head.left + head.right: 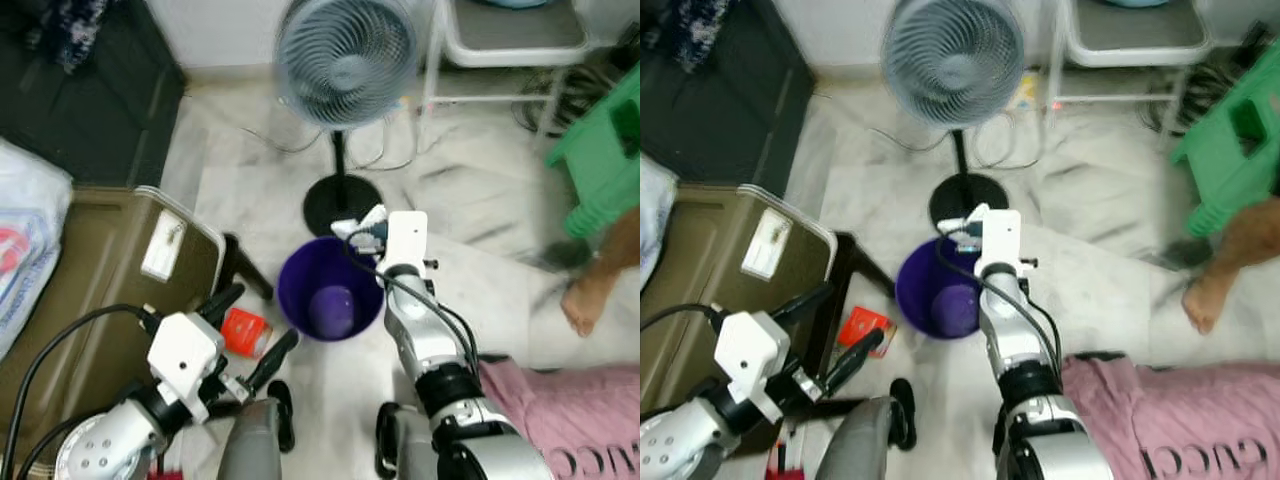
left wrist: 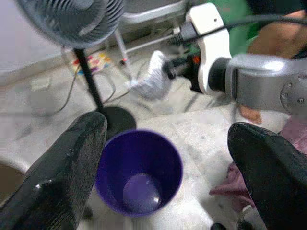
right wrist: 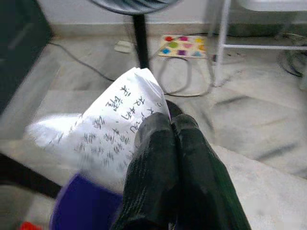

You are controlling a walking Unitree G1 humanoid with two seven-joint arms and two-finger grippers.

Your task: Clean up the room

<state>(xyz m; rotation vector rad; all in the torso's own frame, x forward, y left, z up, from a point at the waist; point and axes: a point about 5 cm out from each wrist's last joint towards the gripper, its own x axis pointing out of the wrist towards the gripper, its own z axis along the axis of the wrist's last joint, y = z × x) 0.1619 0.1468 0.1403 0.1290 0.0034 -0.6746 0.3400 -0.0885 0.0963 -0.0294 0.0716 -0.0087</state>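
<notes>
Right end effector (image 3: 170, 127) pinching printed white wrapper (image 3: 108, 134) over purple bin (image 1: 330, 290)
Right arm stretched forward; left end effector (image 1: 255, 325) spread wide near bin

bin (image 1: 330, 290): deep purple, paler violet at its bottom, centre of the frame
paper (image 3: 103, 136): white with dark handwritten characters
right pincer (image 3: 170, 125): black fingers, white wrist housing, silver arm
left pincer (image 1: 258, 325): black fingers, white housing, lower left
packet (image 1: 245, 332): red, just left of the bin
fan (image 1: 345, 45): grey-blue grille, black pole and base, top centre
stool (image 1: 600, 160): bright green, right edge
cloth (image 1: 565, 420): pink with dark lettering, lower right
suitcase (image 1: 90, 270): olive brown, pale trim, left
floor (image 1: 470, 200): white marble, grey veins
</notes>
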